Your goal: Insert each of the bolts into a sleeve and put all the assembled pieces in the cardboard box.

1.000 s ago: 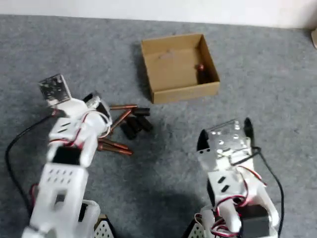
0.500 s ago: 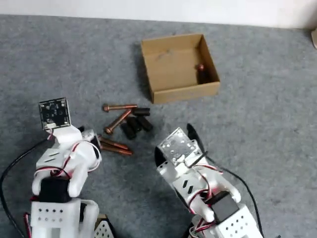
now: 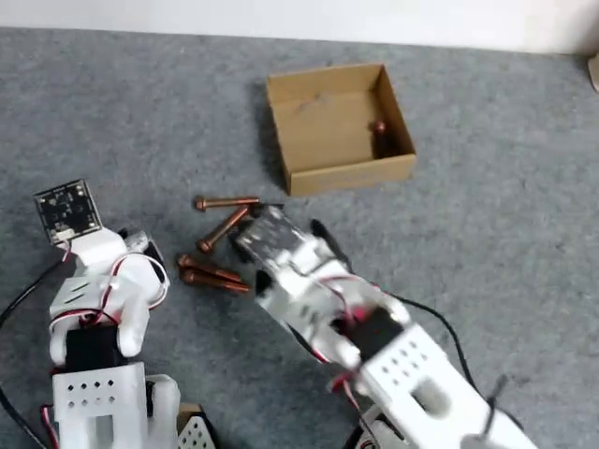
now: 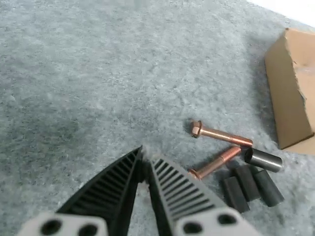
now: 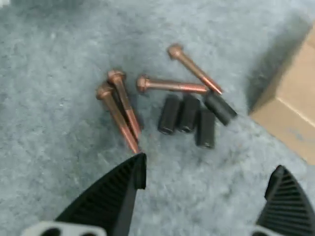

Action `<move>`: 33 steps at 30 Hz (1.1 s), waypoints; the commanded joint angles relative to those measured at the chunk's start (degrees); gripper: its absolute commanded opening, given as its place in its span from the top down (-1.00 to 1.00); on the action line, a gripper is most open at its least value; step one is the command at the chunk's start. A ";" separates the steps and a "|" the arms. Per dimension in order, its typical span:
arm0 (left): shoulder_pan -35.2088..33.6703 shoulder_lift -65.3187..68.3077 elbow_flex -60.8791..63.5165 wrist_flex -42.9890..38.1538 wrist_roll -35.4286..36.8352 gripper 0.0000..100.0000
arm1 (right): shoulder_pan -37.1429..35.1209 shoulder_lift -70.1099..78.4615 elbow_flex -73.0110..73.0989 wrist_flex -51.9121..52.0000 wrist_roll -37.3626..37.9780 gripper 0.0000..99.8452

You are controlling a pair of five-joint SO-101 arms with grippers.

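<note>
Several copper bolts lie loose on the grey carpet: two (image 3: 227, 201) (image 3: 221, 229) nearer the box and a side-by-side pair (image 3: 213, 273) closer to me. Several black sleeves (image 5: 188, 113) lie side by side next to the bolts (image 5: 172, 84). The cardboard box (image 3: 309, 122) stands farther back with one assembled piece (image 3: 379, 138) in its corner. My right arm (image 3: 309, 281) stretches over the sleeves, and its gripper (image 5: 209, 179) hangs open just above them. To the left of the bolts (image 4: 221, 135) is my left gripper (image 4: 145, 153), shut and empty.
Grey carpet covers the whole table. The box wall (image 4: 293, 88) rises just beyond the sleeves (image 4: 251, 182). A pale wall edge runs along the far side. Open carpet lies to the right of the box and at far left.
My right arm swung left and forward from the right side to over the sleeves. My left arm pulled back and left, away from the bolts.
</note>
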 commanded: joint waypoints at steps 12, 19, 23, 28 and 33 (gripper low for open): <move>-2.15 0.22 -0.48 -1.23 -0.09 0.99 | 1.10 41.63 -26.24 -2.77 -0.09 0.29; -2.07 0.22 -0.48 -1.23 -0.18 0.99 | 5.49 47.08 -28.18 -3.21 -0.09 0.29; -1.80 0.22 -0.31 -1.32 -0.18 0.99 | 6.81 48.66 -27.91 -7.16 -0.09 0.29; -1.80 0.22 -0.13 -1.32 -0.18 0.99 | 6.81 51.65 -28.18 -10.24 0.00 0.29; -1.71 0.22 -0.13 -1.32 -0.18 0.99 | 6.81 55.52 -28.18 -11.21 0.00 0.29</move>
